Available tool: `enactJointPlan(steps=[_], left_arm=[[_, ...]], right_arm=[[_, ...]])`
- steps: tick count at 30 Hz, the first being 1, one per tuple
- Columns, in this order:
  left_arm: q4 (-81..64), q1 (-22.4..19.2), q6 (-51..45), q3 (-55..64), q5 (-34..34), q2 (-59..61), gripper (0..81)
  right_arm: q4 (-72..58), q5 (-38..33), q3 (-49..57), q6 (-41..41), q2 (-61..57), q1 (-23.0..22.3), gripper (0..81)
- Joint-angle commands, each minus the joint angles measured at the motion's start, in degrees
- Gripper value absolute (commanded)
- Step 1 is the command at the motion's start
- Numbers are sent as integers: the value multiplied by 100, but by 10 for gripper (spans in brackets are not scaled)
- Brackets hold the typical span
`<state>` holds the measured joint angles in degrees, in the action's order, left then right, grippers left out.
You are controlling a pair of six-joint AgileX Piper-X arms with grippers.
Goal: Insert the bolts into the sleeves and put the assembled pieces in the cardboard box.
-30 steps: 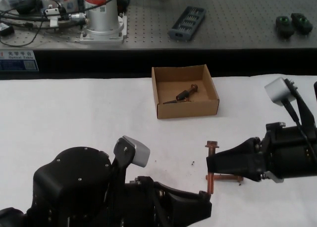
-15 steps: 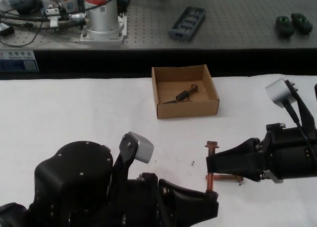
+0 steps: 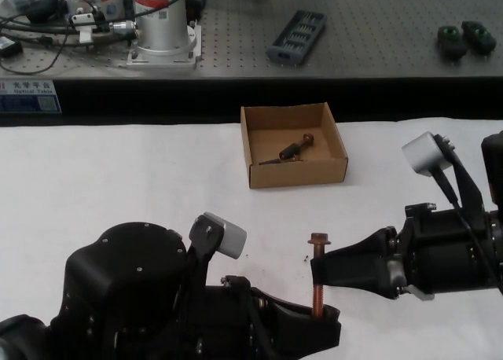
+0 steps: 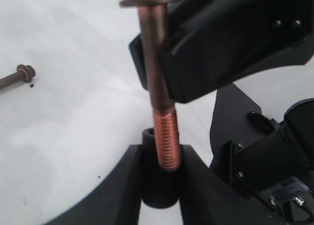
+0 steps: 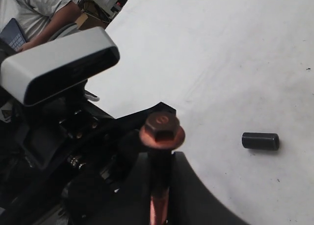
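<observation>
My right gripper (image 3: pixel 324 267) is shut on a copper bolt (image 3: pixel 317 291) and holds it upright, head up. In the right wrist view the bolt's hex head (image 5: pixel 162 128) stands just above the right gripper (image 5: pixel 161 161). My left gripper (image 4: pixel 161 160) is shut on a black sleeve (image 4: pixel 158 193), held upright directly below. The bolt's threaded end (image 4: pixel 166 141) shows in front of the sleeve's upper part; I cannot tell if it is inside. The cardboard box (image 3: pixel 259 152) at the middle back holds two pieces.
A second bolt (image 4: pixel 17 77) lies flat on the white sheet. A loose black sleeve (image 5: pixel 260 140) lies on its side on the sheet. The left arm's bulky body (image 3: pixel 126 297) fills the near left corner. Behind the box runs a dark bench with equipment.
My right gripper has carried the upright bolt to the left, off the spot over the lying bolt, until it stands over the left gripper. The left arm shifted slightly to the right.
</observation>
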<state>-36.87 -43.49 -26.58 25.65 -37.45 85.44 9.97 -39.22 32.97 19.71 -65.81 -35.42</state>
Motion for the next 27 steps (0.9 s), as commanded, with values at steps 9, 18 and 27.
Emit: enactJointPlan(steps=[9, 18, 27], left_arm=[[-49, -24, -51, 69, 38, -20, 125], [-49, -24, -330, 69, 127, -20, 125], [-50, -24, -446, 29, 293, -20, 125]], right_arm=[[-9, 232, 7, -180, 85, -6, 19], [-9, 581, 7, -254, 85, 22, 19], [-9, 515, 7, -240, 85, 190, 19]])
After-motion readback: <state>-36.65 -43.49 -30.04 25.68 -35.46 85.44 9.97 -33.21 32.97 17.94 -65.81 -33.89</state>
